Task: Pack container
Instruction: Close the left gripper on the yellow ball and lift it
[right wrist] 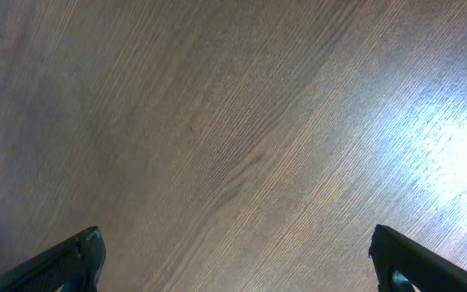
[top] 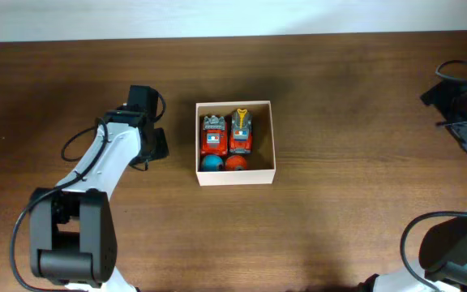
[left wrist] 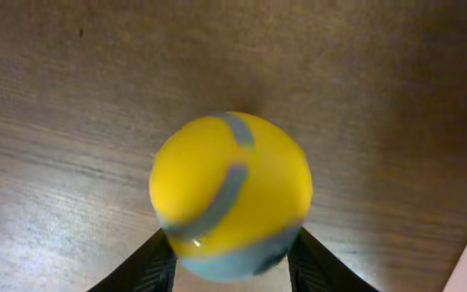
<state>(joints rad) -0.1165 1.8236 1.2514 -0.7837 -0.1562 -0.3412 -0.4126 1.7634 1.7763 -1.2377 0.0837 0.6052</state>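
While clamped in the left gripper (left wrist: 232, 264), a yellow grey-striped ball (left wrist: 229, 191) is being held left of the cream-walled square container (top: 235, 177); right gripper (right wrist: 235, 258) is open, empty.

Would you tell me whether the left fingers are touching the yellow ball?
Touching: left wrist view shows both fingers pressed against the yellow ball.

Left wrist view: the yellow ball (left wrist: 230, 195) is slightly blurred, and the left fingers (left wrist: 140, 272) gripping it are cropped by the bottom edge. Overhead, left of the container (top: 235, 177), the left arm (top: 104, 162) hides both ball and fingers. The right arm (top: 460, 105), far right of the container, is cut by the frame edge.
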